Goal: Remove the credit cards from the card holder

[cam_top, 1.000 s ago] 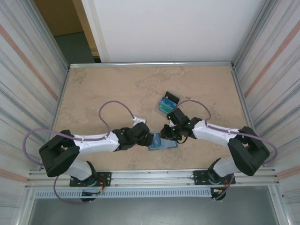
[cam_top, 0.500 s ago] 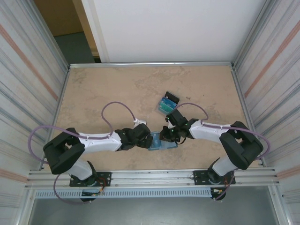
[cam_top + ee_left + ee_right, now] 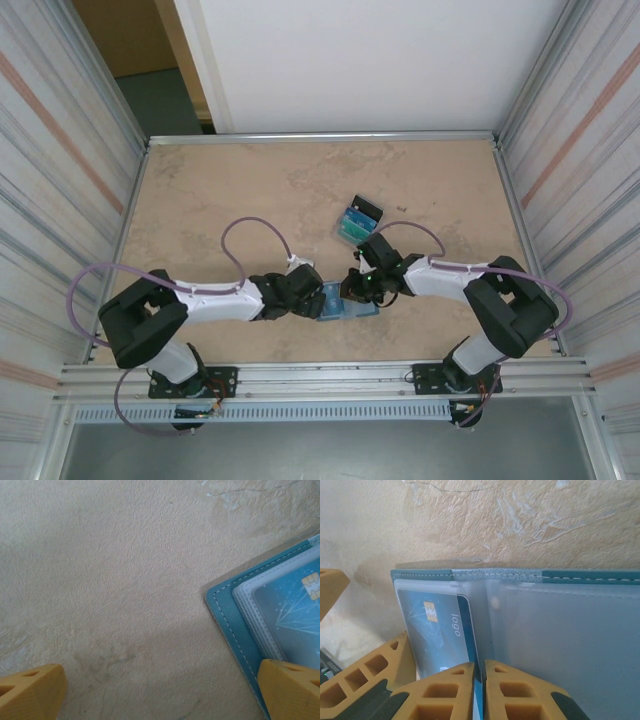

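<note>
The holder [image 3: 350,308] lies open at the table's 6 o'clock, with loose cards [image 3: 356,222] at its 12. The step in hand looks like another extraction. The right gripper [image 3: 480,667] pinches the blue card [image 3: 437,630] at its fold-side edge. The left gripper [image 3: 160,680] gapes wide, one finger over the holder's 9 o'clock edge. Next, I judge, the card must slide out while the holder is pinned.

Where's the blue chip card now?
Right wrist view: the blue plastic chip card lies in the slate-blue card holder's left clear sleeve, at the right gripper.
</note>
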Available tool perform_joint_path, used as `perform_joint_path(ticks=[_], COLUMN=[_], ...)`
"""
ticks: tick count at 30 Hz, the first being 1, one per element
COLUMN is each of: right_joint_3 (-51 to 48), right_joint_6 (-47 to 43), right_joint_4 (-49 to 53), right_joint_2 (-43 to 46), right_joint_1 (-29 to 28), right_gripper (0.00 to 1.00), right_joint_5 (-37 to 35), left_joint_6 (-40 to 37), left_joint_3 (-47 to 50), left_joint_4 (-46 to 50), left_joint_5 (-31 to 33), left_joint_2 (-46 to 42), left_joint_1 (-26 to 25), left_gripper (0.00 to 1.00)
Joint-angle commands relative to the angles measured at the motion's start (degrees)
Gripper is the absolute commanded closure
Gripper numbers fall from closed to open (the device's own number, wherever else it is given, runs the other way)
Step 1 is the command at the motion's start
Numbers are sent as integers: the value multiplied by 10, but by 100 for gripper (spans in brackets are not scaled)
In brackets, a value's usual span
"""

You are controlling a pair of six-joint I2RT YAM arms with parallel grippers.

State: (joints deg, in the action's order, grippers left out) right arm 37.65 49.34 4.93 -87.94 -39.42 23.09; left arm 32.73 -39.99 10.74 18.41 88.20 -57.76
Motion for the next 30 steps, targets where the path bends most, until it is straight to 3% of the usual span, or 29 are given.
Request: perform_joint_path(ticks=[1, 23, 30], right_joint_3=[-10, -55, -52], right_joint_6=[14, 47, 42], right_joint_4=[-23, -132, -114], right_joint_2=[-7, 11, -9], right_joint_1=[7, 26, 25], right_gripper=[87, 90, 85], right_joint_5=[27, 102, 86], left_joint_6=[-13, -12, -12], left_joint_3=[-11, -19, -22], left_joint_4=[32, 43, 44], left_joint_5=[8, 8, 8], left_joint_2=[12, 21, 20], left_joint_1=[-3, -3, -3], left_gripper=[1, 1, 1])
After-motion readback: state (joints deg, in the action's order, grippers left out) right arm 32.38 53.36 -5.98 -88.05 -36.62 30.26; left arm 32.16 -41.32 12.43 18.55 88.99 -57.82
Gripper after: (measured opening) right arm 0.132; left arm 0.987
